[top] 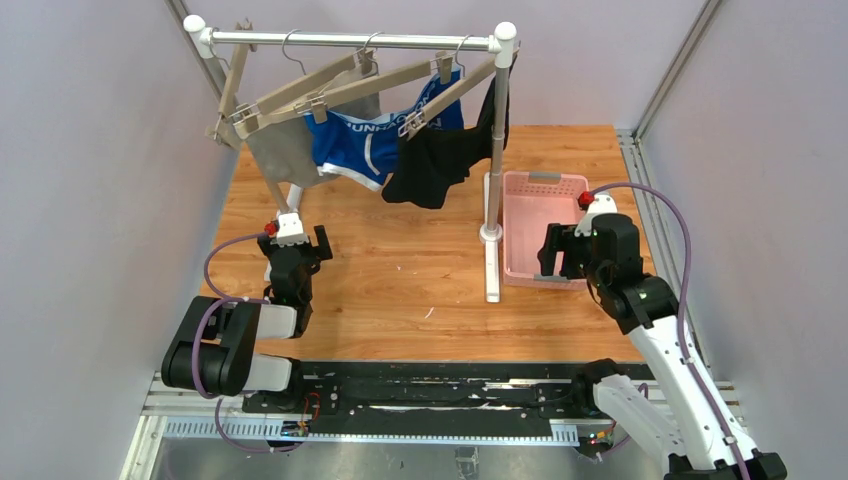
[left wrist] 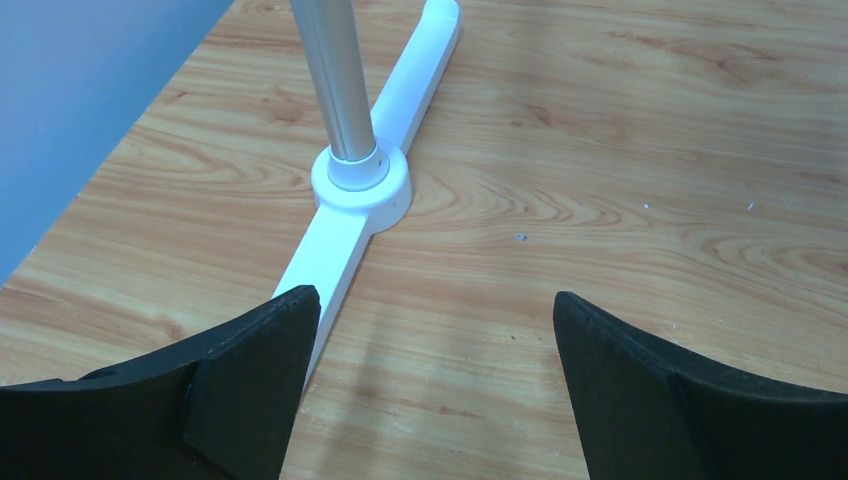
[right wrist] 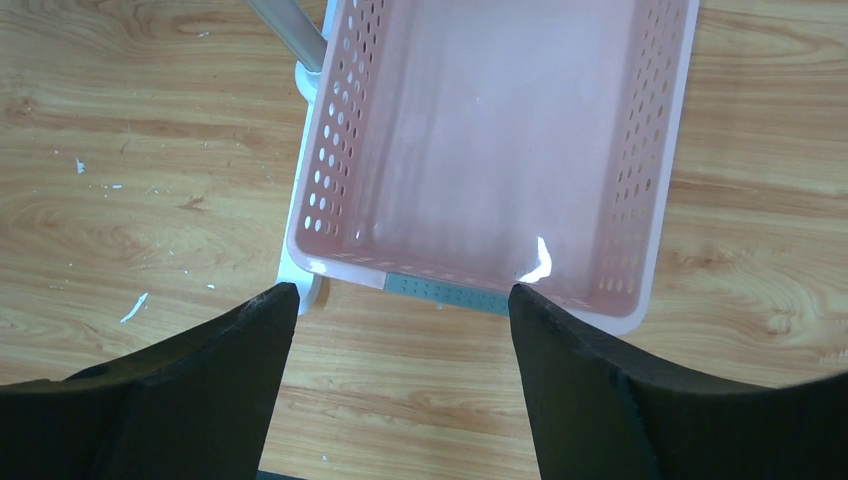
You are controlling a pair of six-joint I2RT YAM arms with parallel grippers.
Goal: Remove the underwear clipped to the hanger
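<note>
Three briefs hang clipped to beige hangers (top: 330, 85) on the rail (top: 350, 40) at the back: grey briefs (top: 282, 150) on the left, blue briefs (top: 352, 145) with white trim in the middle, black briefs (top: 440, 160) on the right. My left gripper (top: 297, 243) is open and empty, low over the table, near the rack's left foot (left wrist: 345, 235). My right gripper (top: 560, 252) is open and empty, at the near edge of the pink basket (top: 515, 230). In the wrist views both grippers, left (left wrist: 437, 305) and right (right wrist: 398, 300), hold nothing.
The rack's right post (top: 493, 180) and its white foot bar (top: 492, 270) stand just left of the basket (right wrist: 660, 180), which holds nothing. Purple-grey walls close in on both sides. Small white specks lie on the wooden table (top: 400, 270).
</note>
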